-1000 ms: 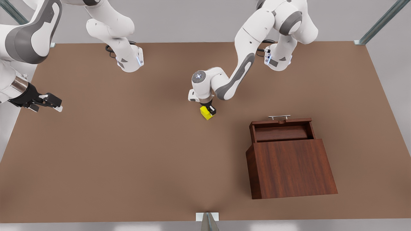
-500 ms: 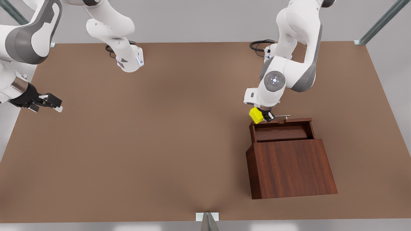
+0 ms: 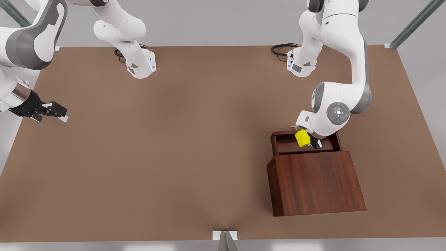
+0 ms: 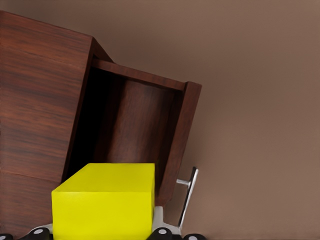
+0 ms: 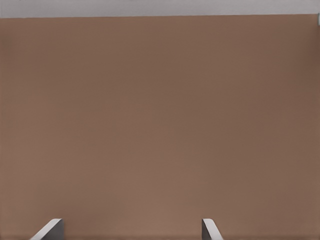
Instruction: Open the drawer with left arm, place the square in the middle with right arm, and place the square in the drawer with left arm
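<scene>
The yellow square [image 3: 302, 138] hangs over the open drawer [image 3: 278, 134], held in my left gripper [image 3: 308, 142], which is shut on it. The left wrist view shows the square [image 4: 105, 202] close up, just above the drawer's dark inside [image 4: 140, 125], with the silver handle [image 4: 188, 194] beside it. The drawer is pulled out of the wooden cabinet [image 3: 315, 181] toward the arm bases. My right gripper [image 3: 57, 114] waits open over the table's edge at the front view's left. Its fingertips [image 5: 50, 230] stand wide apart above bare tabletop.
The brown tabletop [image 3: 167, 146] stretches bare between the two arms. Both arm bases [image 3: 141, 66] stand at the far edge. A cable [image 3: 280, 48] lies by the base on the front view's right.
My left arm has carried the square from the middle of the table toward the front view's right, from beside the handle to over the open drawer. The right arm stayed still.
</scene>
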{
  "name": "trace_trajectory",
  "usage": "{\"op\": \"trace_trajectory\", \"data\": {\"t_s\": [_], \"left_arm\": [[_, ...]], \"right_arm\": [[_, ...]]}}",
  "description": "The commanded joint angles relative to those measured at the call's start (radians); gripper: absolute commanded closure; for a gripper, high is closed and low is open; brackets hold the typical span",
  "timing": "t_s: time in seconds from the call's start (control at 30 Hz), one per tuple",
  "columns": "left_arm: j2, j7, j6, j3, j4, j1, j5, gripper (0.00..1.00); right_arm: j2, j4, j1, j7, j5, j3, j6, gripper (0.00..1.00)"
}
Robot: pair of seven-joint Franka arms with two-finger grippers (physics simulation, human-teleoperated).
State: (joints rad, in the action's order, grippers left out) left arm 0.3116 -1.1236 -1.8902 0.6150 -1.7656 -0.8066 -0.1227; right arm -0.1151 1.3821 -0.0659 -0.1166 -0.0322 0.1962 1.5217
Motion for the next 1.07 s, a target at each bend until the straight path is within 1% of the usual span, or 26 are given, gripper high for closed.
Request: {"op": "trace_trajectory", "data": {"t_s": [0.0,0.13,0.17,0.2,0.37,0.4,0.43,0.47,0.5,0.53,0.67,0.7,0.73,0.77,0.8,0.87,0.9,1.03], "left_arm": [[0.004,-0.002,-0.003,0.0,0.0,0.003,-0.008,0.29],[0.024,-0.061,-0.035,0.0,0.0,0.009,-0.018,0.28],[0.029,-0.067,-0.036,0.0,0.0,0.009,-0.023,0.19],[0.034,-0.067,-0.035,0.0,0.0,0.009,-0.026,0.0],[0.034,-0.061,-0.024,0.002,0.002,0.009,-0.031,0.0],[0.029,0.007,-0.007,0.002,0.002,0.006,-0.034,0.0],[0.02,0.111,0.019,0.002,0.006,0.006,-0.034,0.0],[0.011,0.191,0.083,0.002,0.046,0.007,-0.035,0.0],[0.017,0.362,0.198,0.018,0.107,0.007,-0.035,0.0],[0.032,0.511,0.223,0.019,0.167,0.007,-0.037,0.0],[0.023,1.013,0.214,0.012,0.275,0.009,-0.031,0.0],[0.02,1.103,0.215,-0.05,0.319,0.075,-0.025,0.0],[0.017,1.154,0.223,-0.199,0.382,0.218,-0.011,0.0],[-0.006,1.177,0.218,-0.332,0.388,0.329,0.07,0.0],[-0.032,1.212,0.215,-0.56,0.388,0.513,0.166,0.0],[-0.055,1.225,0.212,-0.669,0.382,0.602,0.225,0.0],[-0.06,1.223,0.215,-0.695,0.38,0.629,0.23,0.0],[-0.065,1.222,0.221,-0.695,0.376,0.629,0.244,0.0]], "right_arm": [[0.0,0.0,0.0,0.0,0.0,0.0,0.0,0.0],[0.0,0.0,0.0,0.0,0.0,0.0,0.002,0.0],[0.0,0.0,0.0,0.0,0.0,0.0,0.002,0.0],[0.0,0.0,0.0,0.0,-0.002,0.0,0.0,0.0],[0.0,0.0,0.0,0.0,0.0,0.0,0.002,0.0],[0.0,0.0,0.0,0.0,0.0,0.0,0.002,0.0],[0.0,-0.002,0.0,0.0,0.0,0.0,0.0,0.0],[0.0,0.0,0.0,0.0,0.0,0.0,0.0,0.0],[0.0,0.0,0.001,0.0,0.0,0.0,0.0,0.0],[0.0,0.0,0.0,0.0,0.0,0.0,0.0,0.0],[0.0,0.0,0.001,0.0,0.0,0.0,0.002,0.0],[0.0,0.0,0.001,0.0,0.0,0.0,0.002,0.0],[0.0,0.0,0.001,0.0,0.0,0.0,0.002,0.0],[0.0,-0.002,0.001,0.0,0.0,0.0,0.002,0.0],[0.0,-0.002,0.001,0.0,0.0,0.0,0.003,0.0],[0.0,0.0,0.001,0.0,0.0,0.0,0.002,0.0],[0.0,0.0,0.0,0.0,0.0,0.0,0.002,0.0],[0.0,0.0,0.001,0.0,0.0,0.0,0.0,0.0]]}}
